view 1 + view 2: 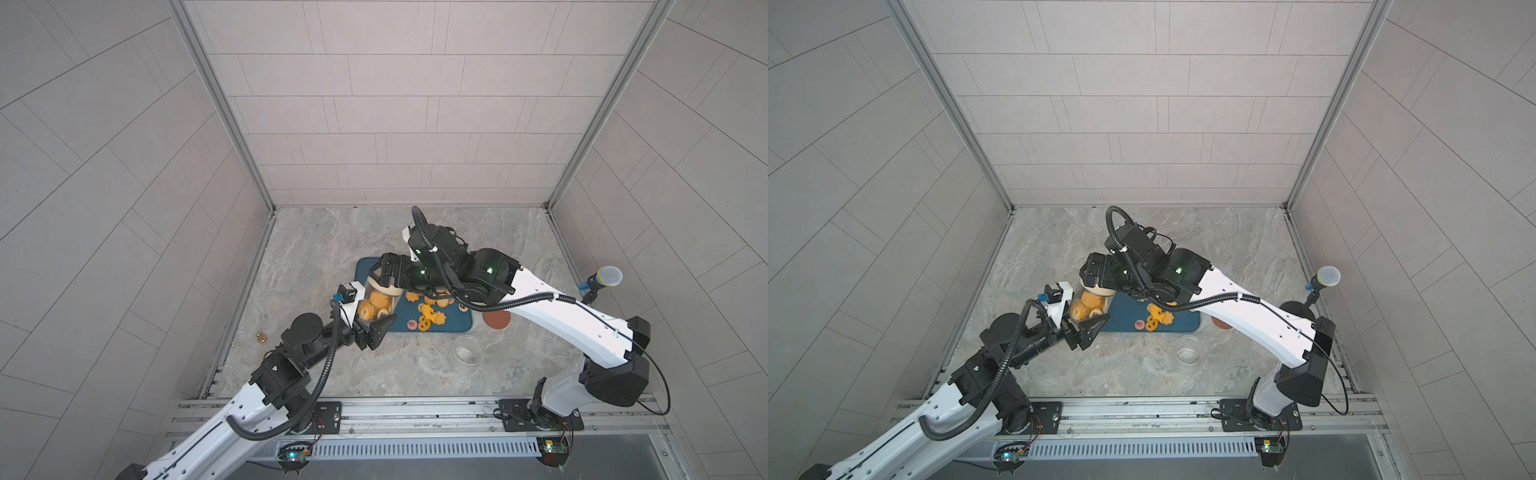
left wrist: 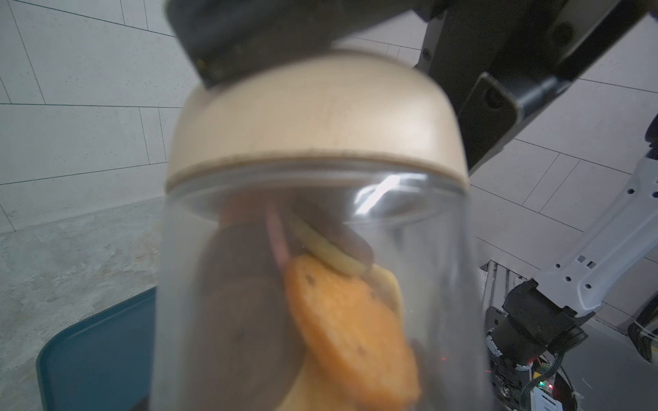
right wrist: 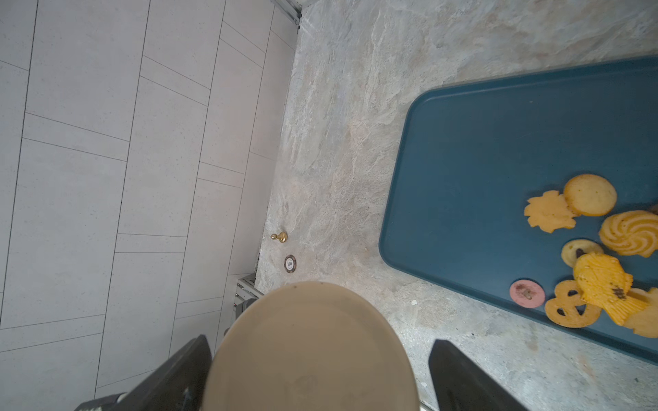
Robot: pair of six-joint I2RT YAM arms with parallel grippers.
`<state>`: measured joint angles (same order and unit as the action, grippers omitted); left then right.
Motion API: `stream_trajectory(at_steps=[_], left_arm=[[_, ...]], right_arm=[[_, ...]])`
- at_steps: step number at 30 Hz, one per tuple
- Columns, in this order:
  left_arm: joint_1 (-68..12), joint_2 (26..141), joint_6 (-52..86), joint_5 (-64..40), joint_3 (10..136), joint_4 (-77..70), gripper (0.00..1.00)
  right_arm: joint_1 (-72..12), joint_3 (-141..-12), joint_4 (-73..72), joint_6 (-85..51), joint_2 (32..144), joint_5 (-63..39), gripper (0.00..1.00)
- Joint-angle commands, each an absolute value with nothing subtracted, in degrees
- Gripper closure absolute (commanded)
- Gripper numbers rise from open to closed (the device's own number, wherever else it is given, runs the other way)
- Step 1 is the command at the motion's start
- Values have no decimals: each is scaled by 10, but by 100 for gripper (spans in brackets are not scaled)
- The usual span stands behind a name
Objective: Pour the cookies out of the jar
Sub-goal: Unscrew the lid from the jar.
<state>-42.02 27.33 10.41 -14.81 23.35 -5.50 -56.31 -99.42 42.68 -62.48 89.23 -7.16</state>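
My left gripper (image 1: pixel 372 312) (image 1: pixel 1084 309) is shut on a clear jar (image 1: pixel 376 305) (image 1: pixel 1090 307) (image 2: pixel 445 284), held tilted over the near left corner of a blue tray (image 1: pixel 455 326) (image 1: pixel 1125 318) (image 3: pixel 480 170). A beige lid (image 1: pixel 383 290) (image 2: pixel 313 121) (image 3: pixel 306 348) sits on the jar. Orange and brown cookies (image 1: pixel 373 308) (image 2: pixel 349 331) fill the jar. More cookies (image 1: pixel 432 312) (image 3: pixel 601 274) lie on the tray. My right gripper (image 1: pixel 384 276) (image 1: pixel 1096 275) (image 3: pixel 320 341) is open and straddles the lid; bare table shows between the lid and one finger.
An empty clear glass jar (image 1: pixel 467 355) (image 1: pixel 1190 351) stands near the tray's front right, with a brown lid (image 1: pixel 496 320) beside it. A microphone (image 1: pixel 604 279) (image 1: pixel 1325 278) stands at the right wall. A small gold knob (image 1: pixel 262 337) (image 3: pixel 279 236) and a round chip (image 3: pixel 290 264) lie at the left wall.
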Motion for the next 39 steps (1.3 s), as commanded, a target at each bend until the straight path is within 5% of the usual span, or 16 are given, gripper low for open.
stream_trajectory(at_steps=[1,17,24,35,39], left_arm=[[-423,256,92,-144,259,-122,100],[-423,250,91,-133,254,-119,100],[-423,248,94,-128,252,-119,100],[-423,252,94,-132,253,-119,100],[-423,252,94,-133,253,-117,100]], right_arm=[[-570,-1015,428,-639,902,-68,0],[-578,-1035,448,-632,919,-62,0],[-577,-1036,448,-626,918,-65,11],[-578,-1046,465,-609,923,-58,5],[-578,-1054,469,-605,929,-59,11]])
